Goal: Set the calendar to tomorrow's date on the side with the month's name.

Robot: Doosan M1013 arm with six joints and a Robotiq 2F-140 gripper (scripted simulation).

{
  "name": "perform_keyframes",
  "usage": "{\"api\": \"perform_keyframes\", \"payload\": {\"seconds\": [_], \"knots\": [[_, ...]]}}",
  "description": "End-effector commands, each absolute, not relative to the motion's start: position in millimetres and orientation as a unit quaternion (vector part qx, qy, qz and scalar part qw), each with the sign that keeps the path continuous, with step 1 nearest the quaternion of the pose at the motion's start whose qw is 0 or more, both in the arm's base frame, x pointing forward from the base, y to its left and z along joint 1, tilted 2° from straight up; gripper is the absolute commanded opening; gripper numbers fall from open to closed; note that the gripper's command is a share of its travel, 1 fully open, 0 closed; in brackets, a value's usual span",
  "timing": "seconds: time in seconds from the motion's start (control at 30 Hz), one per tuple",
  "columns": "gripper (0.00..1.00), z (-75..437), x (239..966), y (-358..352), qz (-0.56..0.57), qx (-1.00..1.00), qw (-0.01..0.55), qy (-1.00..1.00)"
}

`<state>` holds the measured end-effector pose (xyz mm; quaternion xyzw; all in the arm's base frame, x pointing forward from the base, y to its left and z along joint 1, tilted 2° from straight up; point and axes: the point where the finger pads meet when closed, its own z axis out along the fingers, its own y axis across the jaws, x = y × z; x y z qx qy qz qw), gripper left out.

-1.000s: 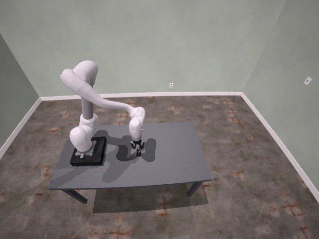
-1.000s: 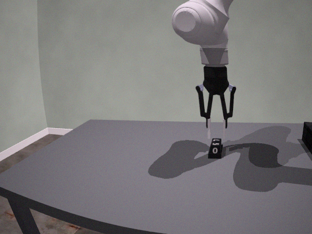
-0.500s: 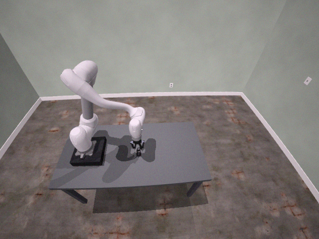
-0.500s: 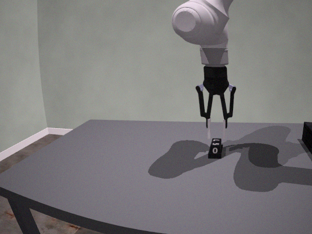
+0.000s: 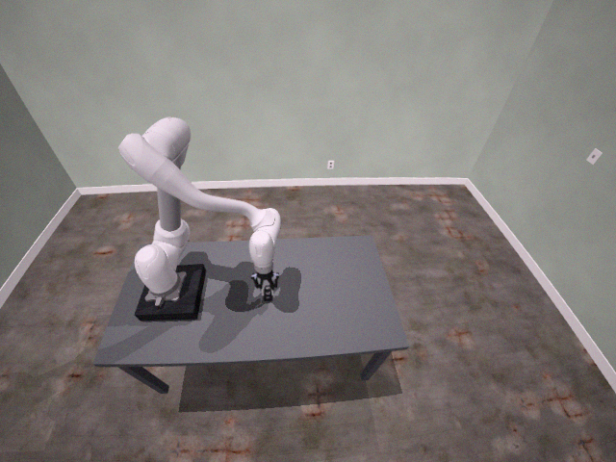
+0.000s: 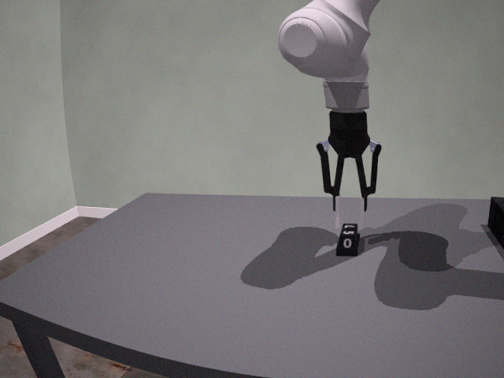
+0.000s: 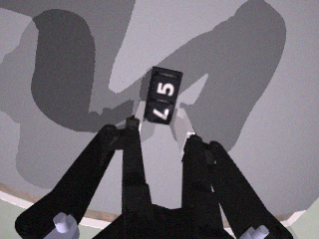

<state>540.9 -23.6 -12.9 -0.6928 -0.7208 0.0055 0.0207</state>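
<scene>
Exterior view: I see the jaws (image 6: 349, 220) hanging straight down over the black cube block (image 6: 348, 241), tips flanking its rear part, partly closed with a gap between the fingers (image 6: 336, 217) and gripping nothing. The block rests on the grey bench (image 6: 203, 264), well apart from the arm's black base plate (image 5: 192, 303). Its front face reads 0; its top shows 5 and 7 in the wrist view (image 7: 162, 96). I cannot tell whether the fingertips touch the block.
</scene>
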Motion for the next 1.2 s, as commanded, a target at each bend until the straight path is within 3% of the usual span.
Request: {"api": "perform_keyframes", "payload": {"seconds": [0.0, 1.17], "knots": [[0.29, -17.6, 540.8, -23.5, 0.005, -0.693, 0.021, -0.721], [0.29, -34.3, 540.2, -23.1, 0.005, -0.693, 0.021, -0.721]]}}
